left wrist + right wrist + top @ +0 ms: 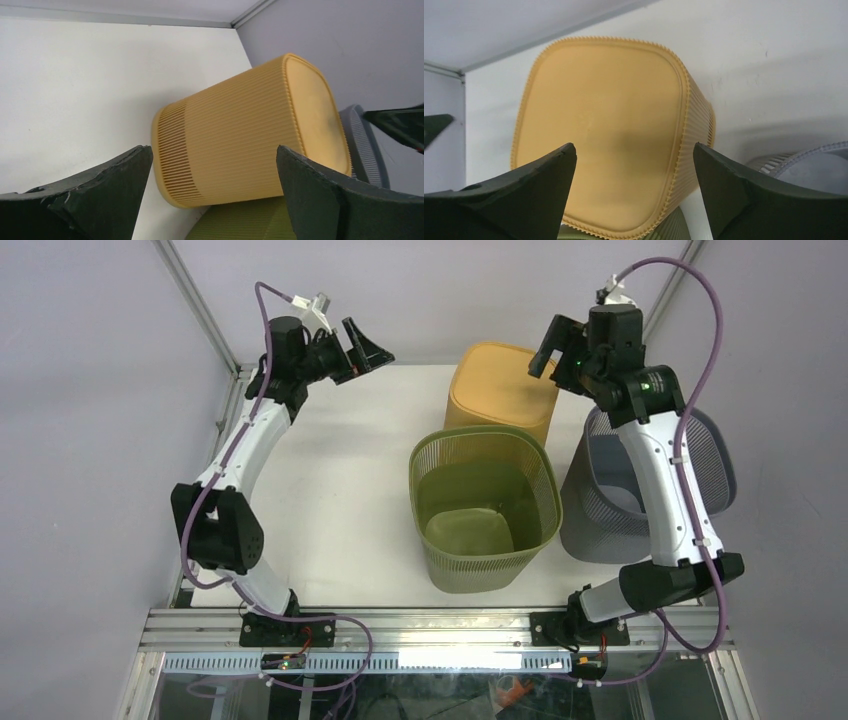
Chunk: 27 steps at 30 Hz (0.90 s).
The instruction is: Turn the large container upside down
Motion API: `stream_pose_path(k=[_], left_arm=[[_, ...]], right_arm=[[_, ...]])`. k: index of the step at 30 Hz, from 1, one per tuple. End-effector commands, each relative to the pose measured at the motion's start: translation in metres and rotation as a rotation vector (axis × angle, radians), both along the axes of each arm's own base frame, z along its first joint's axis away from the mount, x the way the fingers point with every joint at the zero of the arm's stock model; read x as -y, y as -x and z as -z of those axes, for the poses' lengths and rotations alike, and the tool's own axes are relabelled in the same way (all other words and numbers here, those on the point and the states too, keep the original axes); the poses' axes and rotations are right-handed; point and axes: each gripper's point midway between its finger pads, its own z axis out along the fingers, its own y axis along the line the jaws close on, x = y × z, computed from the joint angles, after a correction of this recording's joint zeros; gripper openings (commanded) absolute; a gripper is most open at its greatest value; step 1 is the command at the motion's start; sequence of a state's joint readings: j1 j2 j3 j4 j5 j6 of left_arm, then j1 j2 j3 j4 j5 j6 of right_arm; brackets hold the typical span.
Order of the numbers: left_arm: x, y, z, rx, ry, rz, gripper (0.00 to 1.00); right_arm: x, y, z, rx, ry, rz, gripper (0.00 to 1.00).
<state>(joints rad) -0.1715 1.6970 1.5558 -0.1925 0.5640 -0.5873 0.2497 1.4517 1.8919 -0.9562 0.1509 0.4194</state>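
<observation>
surface: white table [330, 490] inside an aluminium frame, with pale lilac walls at the back and sides.

item 1, yellow container [500, 390]: back centre of the table, close to the rear edge. it sits base up, mouth on the surface, ribbed walls upright. judged to be the task's thing and already inverted, though which of the three vessels is largest is hard to tell from above.

item 2, green basket [483, 505]: upright, mouth up, just in front of item 1 and apparently touching it.

item 3, grey basket [610, 510]: on the right, upright, partly under the right forearm.

item 4, left gripper [362, 348]: raised at the rear left, jaws apart, holding nothing.

item 5, right gripper [553, 345]: raised over the right of item 1, jaws apart, holding nothing.

hazards: a low sweep by either gripper could clip item 1's base and tip it against the green basket or off the rear edge. the right forearm could catch the grey rim when drawn back.

room: bare surface lies left of the baskets. the right side is crowded, and the back has little margin.
</observation>
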Motion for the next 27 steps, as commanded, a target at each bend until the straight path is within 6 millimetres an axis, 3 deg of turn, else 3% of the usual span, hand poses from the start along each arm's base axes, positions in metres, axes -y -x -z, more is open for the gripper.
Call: stream_pose_path(k=[1, 7, 9, 11, 14, 18, 21, 25, 27], left_arm=[[0.006, 0.031, -0.029, 0.034, 0.035, 0.07, 0.99], [-0.001, 0.044, -0.06, 0.11, -0.001, 0.054, 0.99], [-0.002, 0.046, -0.062, 0.113, -0.007, 0.049, 0.99], [-0.002, 0.048, -0.064, 0.112, -0.001, 0.054, 0.99], [0.0, 0.049, -0.072, 0.121, 0.01, 0.063, 0.99], [-0.002, 0.054, -0.094, 0.179, 0.007, 0.06, 0.99], [-0.004, 0.057, -0.114, 0.211, 0.008, 0.049, 0.99], [-0.011, 0.065, -0.15, 0.302, 0.005, 0.003, 0.99], [-0.014, 0.07, -0.167, 0.348, 0.006, -0.005, 0.99]], right_arm=[[0.002, 0.005, 0.032, -0.095, 0.077, -0.029, 0.87], [-0.025, -0.012, 0.06, -0.171, 0.012, -0.117, 0.73], [-0.038, -0.019, 0.063, -0.172, -0.039, -0.149, 0.64], [-0.062, -0.026, 0.062, -0.15, -0.111, -0.21, 0.55], [-0.115, -0.038, 0.06, -0.106, -0.196, -0.322, 0.5], [-0.18, -0.061, 0.067, -0.113, -0.28, -0.433, 0.51], [-0.217, -0.078, 0.064, -0.113, -0.334, -0.492, 0.52], [-0.258, -0.085, 0.063, -0.137, -0.399, -0.574, 0.52], [-0.268, -0.084, 0.061, -0.138, -0.413, -0.602, 0.57]])
